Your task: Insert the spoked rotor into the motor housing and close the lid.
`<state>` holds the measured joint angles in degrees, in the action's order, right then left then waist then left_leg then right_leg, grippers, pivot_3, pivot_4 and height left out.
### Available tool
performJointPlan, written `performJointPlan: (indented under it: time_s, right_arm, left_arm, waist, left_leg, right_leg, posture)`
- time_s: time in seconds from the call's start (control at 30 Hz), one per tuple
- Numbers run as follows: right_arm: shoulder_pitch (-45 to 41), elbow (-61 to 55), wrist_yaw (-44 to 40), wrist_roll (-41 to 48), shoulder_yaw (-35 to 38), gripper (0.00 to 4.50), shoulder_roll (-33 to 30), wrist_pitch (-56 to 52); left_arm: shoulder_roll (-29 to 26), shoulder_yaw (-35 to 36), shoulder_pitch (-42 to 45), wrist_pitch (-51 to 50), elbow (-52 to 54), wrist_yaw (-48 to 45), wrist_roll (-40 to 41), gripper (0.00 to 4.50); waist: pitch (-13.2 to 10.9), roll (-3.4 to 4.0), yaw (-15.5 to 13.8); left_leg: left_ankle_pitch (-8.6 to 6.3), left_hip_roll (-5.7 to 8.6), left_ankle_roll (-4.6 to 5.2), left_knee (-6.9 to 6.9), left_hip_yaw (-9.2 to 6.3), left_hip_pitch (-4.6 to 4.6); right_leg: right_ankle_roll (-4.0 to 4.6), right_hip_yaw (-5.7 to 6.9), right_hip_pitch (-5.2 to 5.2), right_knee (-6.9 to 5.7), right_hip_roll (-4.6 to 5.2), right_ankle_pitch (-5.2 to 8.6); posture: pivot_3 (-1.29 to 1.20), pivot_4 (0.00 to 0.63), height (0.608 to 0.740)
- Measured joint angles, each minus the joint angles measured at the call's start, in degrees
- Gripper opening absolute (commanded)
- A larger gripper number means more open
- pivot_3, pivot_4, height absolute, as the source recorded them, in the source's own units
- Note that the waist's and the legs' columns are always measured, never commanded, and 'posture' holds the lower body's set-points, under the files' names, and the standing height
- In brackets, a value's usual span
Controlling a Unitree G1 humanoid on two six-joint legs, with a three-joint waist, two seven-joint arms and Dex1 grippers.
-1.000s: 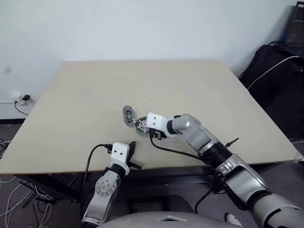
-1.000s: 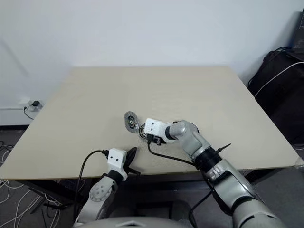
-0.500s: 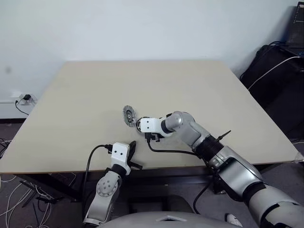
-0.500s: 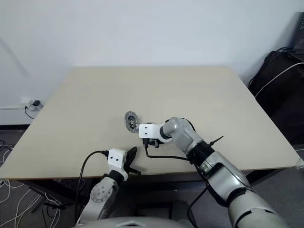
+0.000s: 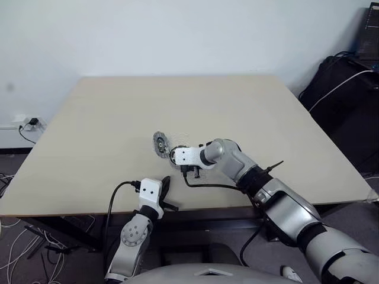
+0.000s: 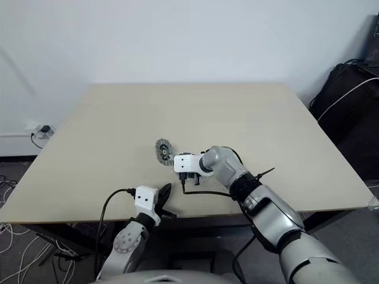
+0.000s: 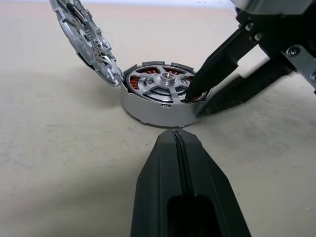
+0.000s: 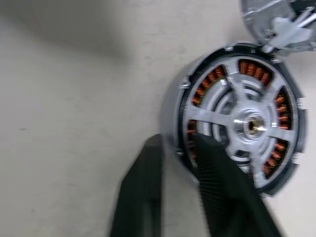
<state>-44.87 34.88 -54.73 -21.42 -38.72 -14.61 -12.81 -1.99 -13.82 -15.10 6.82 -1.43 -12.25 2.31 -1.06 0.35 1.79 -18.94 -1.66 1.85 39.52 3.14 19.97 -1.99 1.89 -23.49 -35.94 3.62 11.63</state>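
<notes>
The spoked rotor [image 7: 165, 86] sat inside the motor housing [image 7: 158, 109] on the surface [image 5: 249, 112], and the right gripper [image 7: 196, 102] straddled the housing's wall, one finger on the rotor's windings and the other outside the wall, nearly clenched on that edge. The lid [image 7: 86, 37] stood tilted on edge, touching the housing on the side away from the right gripper, so the right arm was the nearer to it; the left gripper [image 7: 176, 140] was clenched empty just short of the housing. The lid's far face and its contact point with the surface were hidden.

Beige table [image 5: 237, 106], white wall [image 5: 177, 35], black bag [image 5: 346, 112], floor cables [image 5: 15, 248], wall socket [image 5: 28, 123]
</notes>
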Motion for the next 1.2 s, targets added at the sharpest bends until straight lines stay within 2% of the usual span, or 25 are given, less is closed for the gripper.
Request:
performJointPlan:
  time_s: [0.27,0.43,0.73,0.9,1.1,1.2]
  right_arm:
    - [0.27,0.31,1.22,-0.66,0.08,0.08,0.42,0.06]
    - [3.9,-4.83,4.71,-1.52,1.7,0.08,-0.4,-3.47]
    - [20.62,-31.29,7.3,2.61,12.3,0.08,-2.35,-27.01]
    - [29.3,-48.26,9.03,5.61,16.34,0.08,-0.28,-44.19]
    - [31.54,-59.23,13.45,10.1,18.49,0.08,3.13,-59.04]
    - [31.49,-59.77,16.34,11.9,18.93,0.08,4.87,-61.16]
  left_arm:
    - [0.18,-0.01,-0.01,0.01,-0.1,-0.26,0.05,0.0]
    - [0.28,-0.06,0.02,0.02,-0.27,-0.32,0.05,0.0]
    - [0.93,-0.41,0.09,0.24,-0.9,-0.79,0.08,0.0]
    - [1.1,-0.51,0.11,0.32,-1.06,-1.66,0.1,0.0]
    - [1.21,-0.52,0.12,0.3,-1.44,-2.44,0.11,0.0]
    - [1.22,-0.55,0.15,0.29,-1.57,-2.85,0.1,0.0]
  waist:
    - [0.0,0.03,0.12]
    - [-0.01,0.03,-0.25]
    - [0.0,0.04,-1.02]
    - [0.0,0.04,-1.08]
    - [-0.01,0.03,-1.01]
    - [-0.01,0.03,-1.0]
  left_leg:
    - [0.02,0.0,-0.02,0.01,0.02,-0.01]
    - [0.02,0.01,-0.02,0.01,-0.01,0.07]
    - [-0.01,0.02,0.0,0.02,-0.14,0.46]
    - [-0.01,0.01,-0.01,0.05,-0.23,0.48]
    - [0.01,0.0,-0.02,0.2,-0.27,0.47]
    - [0.01,0.0,-0.02,0.2,-0.27,0.48]
  right_leg:
    - [0.01,-0.02,-0.01,-0.02,0.0,-0.01]
    - [0.02,-0.01,-0.06,-0.01,0.01,-0.01]
    - [-0.06,0.15,-0.37,0.06,0.02,-0.05]
    - [0.06,0.24,-0.36,0.04,0.02,0.04]
    - [0.06,0.26,-0.32,0.01,0.02,0.06]
    - [0.07,0.27,-0.31,0.01,0.02,0.06]
  posture:
    - [0.0,0.0,0.74]
    - [0.0,0.0,0.74]
    - [0.0,0.0,0.74]
    - [0.0,0.0,0.74]
    - [0.0,0.0,0.74]
    - [0.0,0.0,0.74]
